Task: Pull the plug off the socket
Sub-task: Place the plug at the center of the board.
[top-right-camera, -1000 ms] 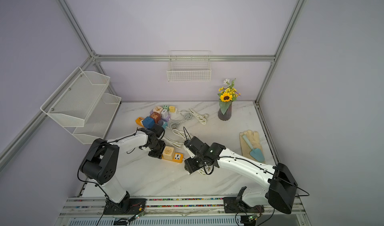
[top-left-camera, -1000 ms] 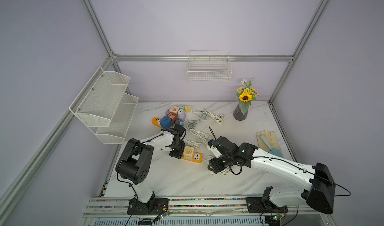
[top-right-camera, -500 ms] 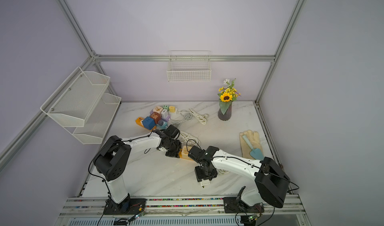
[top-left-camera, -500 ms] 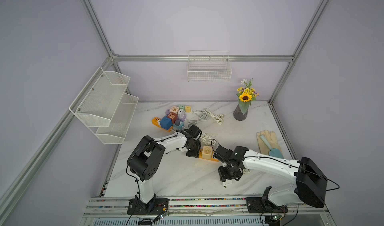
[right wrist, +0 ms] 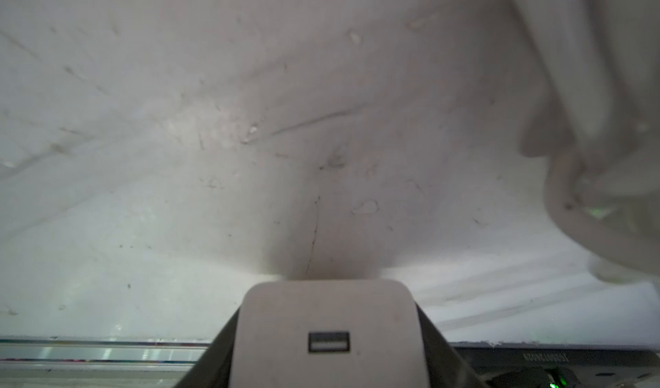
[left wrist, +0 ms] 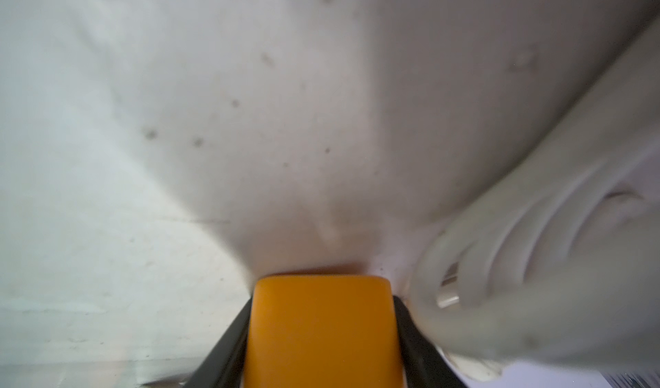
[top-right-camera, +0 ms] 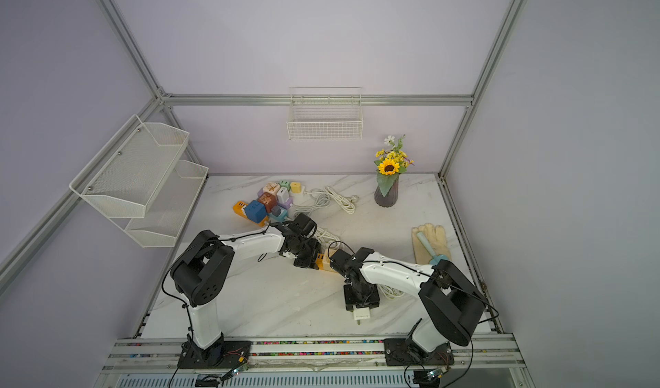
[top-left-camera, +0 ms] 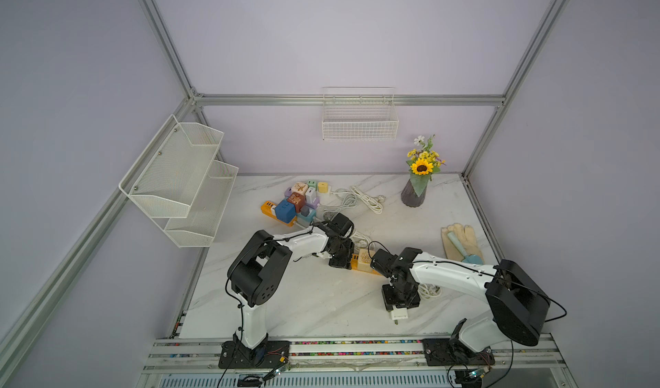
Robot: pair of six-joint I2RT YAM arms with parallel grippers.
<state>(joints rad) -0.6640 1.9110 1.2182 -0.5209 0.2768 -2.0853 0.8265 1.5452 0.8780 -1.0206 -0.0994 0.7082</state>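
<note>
The socket is an orange power strip (top-left-camera: 354, 258) lying mid-table, and my left gripper (top-left-camera: 341, 259) is shut on its end. In the left wrist view the orange strip (left wrist: 323, 332) fills the gap between both black fingers (left wrist: 228, 347). A beige cube adapter (top-left-camera: 365, 259) sits on the strip. The plug is a white USB charger (top-left-camera: 398, 313), apart from the strip, near the table's front edge, prongs toward the front. My right gripper (top-left-camera: 399, 302) is shut on it. In the right wrist view the plug (right wrist: 325, 332) is clamped between the fingers (right wrist: 439, 350).
A second orange strip with several coloured cube adapters (top-left-camera: 294, 202) lies at the back left, with white cables (top-left-camera: 353, 198) beside it. A vase of flowers (top-left-camera: 414, 189) stands back right. Gloves with a trowel (top-left-camera: 462, 243) lie right. A coiled cable (top-left-camera: 428, 291) lies under my right arm.
My right gripper has carried the white plug away from the orange strip toward the front edge. My left gripper has slid the strip to the right; it is now still, while my right gripper is still moving slowly.
</note>
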